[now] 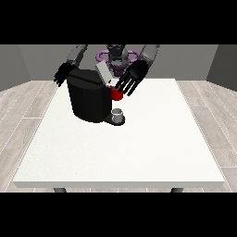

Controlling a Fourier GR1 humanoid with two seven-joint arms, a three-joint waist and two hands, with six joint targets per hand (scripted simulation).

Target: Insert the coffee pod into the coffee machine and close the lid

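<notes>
Evidently the work centres on the black coffee machine [90, 99], which stands toward the far edge of the white table [139, 152], left of that edge's middle. Its pale lid [102, 72] is tilted up and open, which fits a pod still needing to go in before closing. The hand at the view's right [132, 78] hovers just above the machine's opening with its fingers spread and pointing downward; I see nothing pinched in it. Just under those fingers sits a red thing at the machine [116, 94]. A small grey thing [118, 112] stands on the machine's low front platform, and it is a cup; the pod's place is not something I can state. The hand at the view's left [61, 75] hangs behind the machine's far left corner, apart from the lid, fingers loosely extended, seemingly kept clear of the working side.
</notes>
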